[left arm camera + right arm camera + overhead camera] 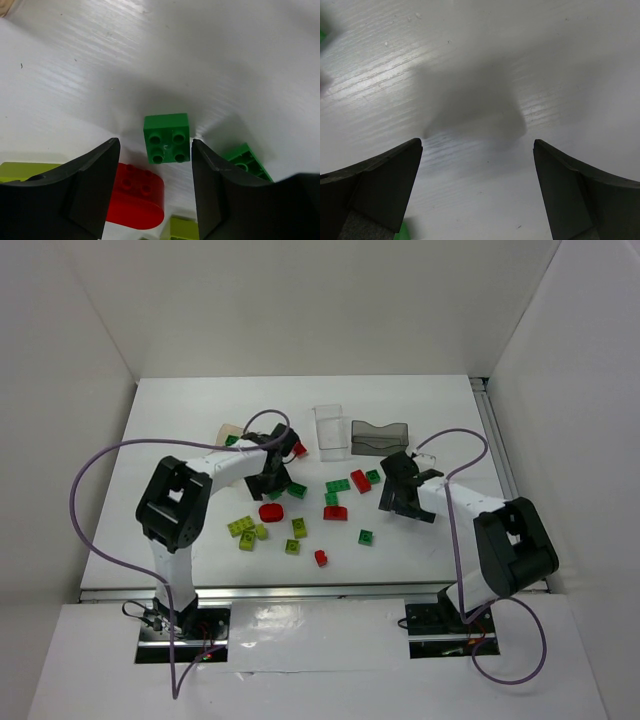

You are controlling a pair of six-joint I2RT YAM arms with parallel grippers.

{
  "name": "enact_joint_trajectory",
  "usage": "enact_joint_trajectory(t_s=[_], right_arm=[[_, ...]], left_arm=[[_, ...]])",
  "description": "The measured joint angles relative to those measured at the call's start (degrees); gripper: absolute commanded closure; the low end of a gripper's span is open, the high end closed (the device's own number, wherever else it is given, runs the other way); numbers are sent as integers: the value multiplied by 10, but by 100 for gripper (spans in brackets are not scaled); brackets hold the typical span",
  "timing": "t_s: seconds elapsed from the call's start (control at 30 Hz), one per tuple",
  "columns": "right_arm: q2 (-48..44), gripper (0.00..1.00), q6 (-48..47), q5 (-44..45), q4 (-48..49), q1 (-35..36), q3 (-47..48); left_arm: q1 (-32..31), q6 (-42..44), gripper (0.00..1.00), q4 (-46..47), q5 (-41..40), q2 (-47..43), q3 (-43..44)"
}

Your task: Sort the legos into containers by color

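Listing three containers [380,436]: tan, clear, grey; legos [335,512] loose arm-side of the clear container [328,430], about five red, five lime, six green. Left-wrist view alone shows left gripper [156,145] spread astride a green brick [166,138]; right gripper [478,145] spread, empty

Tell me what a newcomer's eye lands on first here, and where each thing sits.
First, the scatter of small red, dark green and lime studded plastic bricks across the middle of the white table. In the left wrist view, the left arm's black jaws straddle a dark green four-stud square brick lying flat. Toward the far side stand a clear plastic box and a smoky grey translucent box, side by side.
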Motion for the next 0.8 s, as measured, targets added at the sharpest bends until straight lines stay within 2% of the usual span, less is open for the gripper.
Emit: enact_joint_trajectory(t_s=[0.03,0.1,0.17,0.2,0.27,0.53,0.8], right_arm=[[2,0,-1,0,0,0,0],[6,0,-2,-1,0,0,0],[11,0,-4,-1,0,0,0],[13,0,-4,-1,0,0,0],[16,0,-4,-1,0,0,0],[16,0,-5,-1,0,0,1],[13,0,-7,-2,0,5,1]], left_arm=[[2,-4,33,0,0,1,-4],[6,-7,45,1,0,2,-12],[8,-10,52,4,0,3,-16],[9,-9,63,5,0,3,-16],[11,-8,69,10,2,4,-16],[36,25,70,9,12,4,26],[131,57,67,6,-13,-19,74]])
